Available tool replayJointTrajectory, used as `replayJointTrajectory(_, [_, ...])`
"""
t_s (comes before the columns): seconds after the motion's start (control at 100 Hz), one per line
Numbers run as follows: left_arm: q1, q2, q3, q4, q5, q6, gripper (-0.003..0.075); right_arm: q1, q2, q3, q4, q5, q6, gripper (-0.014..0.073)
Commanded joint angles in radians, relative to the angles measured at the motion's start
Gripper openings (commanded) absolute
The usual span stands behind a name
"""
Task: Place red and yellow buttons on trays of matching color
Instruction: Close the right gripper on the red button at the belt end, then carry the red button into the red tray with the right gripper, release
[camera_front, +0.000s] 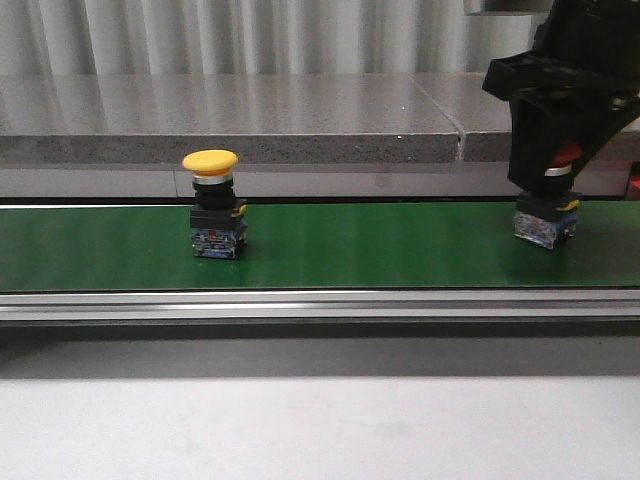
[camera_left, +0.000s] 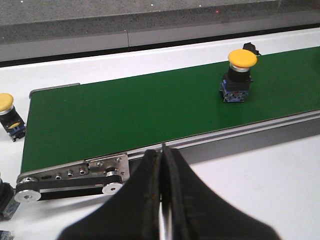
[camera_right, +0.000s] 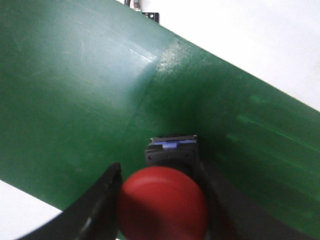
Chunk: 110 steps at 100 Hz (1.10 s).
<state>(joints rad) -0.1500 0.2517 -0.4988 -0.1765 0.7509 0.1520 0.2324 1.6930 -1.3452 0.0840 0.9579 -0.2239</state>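
Centrally, a long green conveyor belt (camera_front: 400, 245) spans the scene. Toward its right end, the black right gripper (camera_right: 160, 200) has its fingers on either side of a red mushroom-head push button (camera_right: 162, 202), gripping its cap, the base just off the belt. Left of the belt's middle stands a yellow mushroom-head push button (camera_front: 212, 200), untouched. Off the belt's near edge, the left gripper (camera_left: 162, 200) hangs with fingers pressed together, empty.

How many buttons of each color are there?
Yellow buttons: 2, one on the green belt and one off its end on the white table.
Red buttons: 1, between the right claw's fingers.
Total: 3.
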Motion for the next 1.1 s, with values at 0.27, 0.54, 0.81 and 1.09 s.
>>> replayJointTrajectory(0.27, [-0.012,0.008,-0.025,-0.021,-0.067,0.001,-0.0020,-0.075,-0.084,-0.103,-0.006,-0.002,0.006,0.0192])
replayJointTrajectory(0.54, [-0.012,0.008,-0.025,-0.021,-0.067,0.001,-0.0020,-0.229,-0.091,-0.144,-0.010,0.041,0.008,0.0192])
replayJointTrajectory(0.81, [-0.012,0.008,-0.025,-0.021,-0.067,0.001,-0.0020,-0.423,-0.089,-0.144,-0.011,0.000,0.008,0.0192])
replayJointTrajectory(1.09, [-0.012,0.008,-0.025,-0.021,-0.067,0.001,-0.0020,-0.567,-0.058,-0.142,-0.014,0.005,0.008,0.0192])
